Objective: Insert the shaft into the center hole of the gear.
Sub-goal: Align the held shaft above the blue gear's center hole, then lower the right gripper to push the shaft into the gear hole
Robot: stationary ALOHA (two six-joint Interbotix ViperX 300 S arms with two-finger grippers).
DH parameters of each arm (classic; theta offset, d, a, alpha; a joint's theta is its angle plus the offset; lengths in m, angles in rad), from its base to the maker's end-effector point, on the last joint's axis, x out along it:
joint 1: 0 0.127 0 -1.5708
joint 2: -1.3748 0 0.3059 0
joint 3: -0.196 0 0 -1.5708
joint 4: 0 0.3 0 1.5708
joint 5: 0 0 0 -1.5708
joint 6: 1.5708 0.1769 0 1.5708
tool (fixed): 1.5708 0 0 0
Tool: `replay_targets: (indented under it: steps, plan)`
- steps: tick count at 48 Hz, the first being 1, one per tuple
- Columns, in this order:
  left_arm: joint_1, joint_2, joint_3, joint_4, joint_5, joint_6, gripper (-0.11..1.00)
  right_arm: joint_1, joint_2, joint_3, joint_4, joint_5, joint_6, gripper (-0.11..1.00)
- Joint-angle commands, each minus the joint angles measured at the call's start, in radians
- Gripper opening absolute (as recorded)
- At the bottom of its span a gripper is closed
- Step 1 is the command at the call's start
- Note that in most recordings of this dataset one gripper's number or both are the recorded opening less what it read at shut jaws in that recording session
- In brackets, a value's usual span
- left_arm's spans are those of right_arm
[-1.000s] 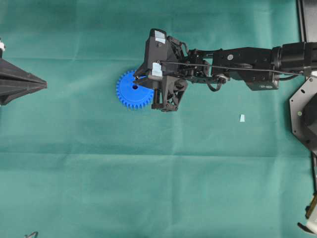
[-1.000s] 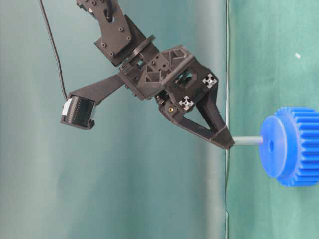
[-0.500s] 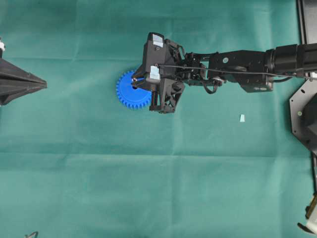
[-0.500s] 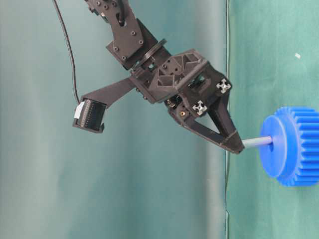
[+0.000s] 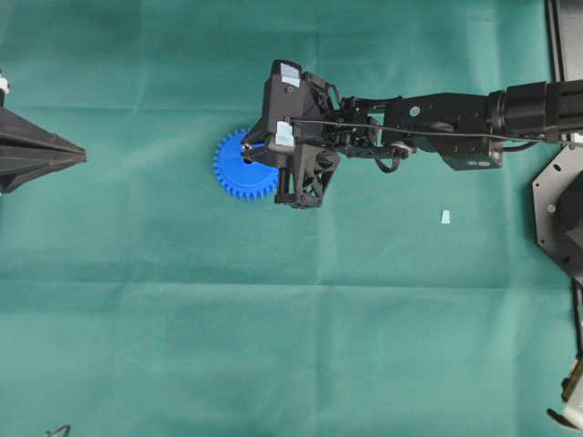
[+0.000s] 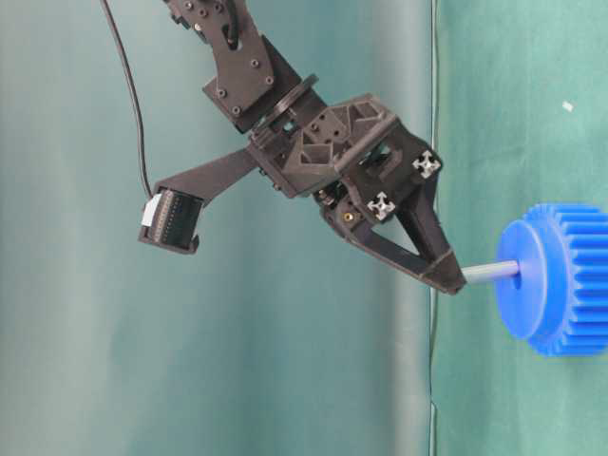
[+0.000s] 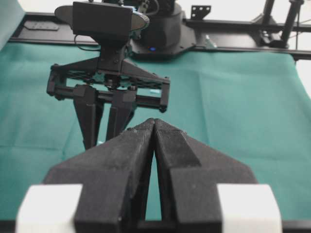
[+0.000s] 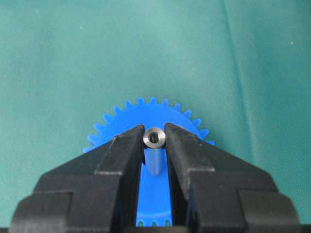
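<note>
The green cloth (image 5: 182, 319) lay flat across the whole table, and well off to one side the left gripper (image 7: 154, 145) sat idle, its jaws pressed together on nothing. Over the middle, the right gripper (image 6: 446, 277) reached in, clamped on the shaft (image 6: 492, 272). Under it sat the gear (image 5: 239, 167), flat on the cloth, teeth showing past the black fingers (image 8: 121, 155). In the table-level view the pin's far end met the gear's face at the center hole (image 6: 518, 279); how deep it sat I could not tell.

The risks, as I judged them: the gear was loose on the cloth with nothing bracing it, so a push slightly off-axis could have skated or tipped it. The pin looked pinched near one end only, so a snag at the hole's edge could have cocked it between the jaws. Letting go early might have left it leaning.
</note>
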Motion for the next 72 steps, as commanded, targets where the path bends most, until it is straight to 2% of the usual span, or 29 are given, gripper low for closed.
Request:
replay_targets:
  steps: [1, 43, 72]
  plan:
    - [0.000, 0.005, -0.025, 0.002, -0.006, 0.000, 0.00, -0.002, -0.021, -0.015, 0.003, -0.009, 0.002, 0.17]
    - [0.000, 0.005, -0.025, 0.002, -0.002, 0.000, 0.00, 0.009, -0.043, -0.020, 0.005, -0.086, 0.002, 0.17]
    - [0.000, 0.005, -0.025, 0.002, -0.002, 0.000, 0.00, 0.014, 0.043, -0.005, 0.018, -0.123, 0.012, 0.17]
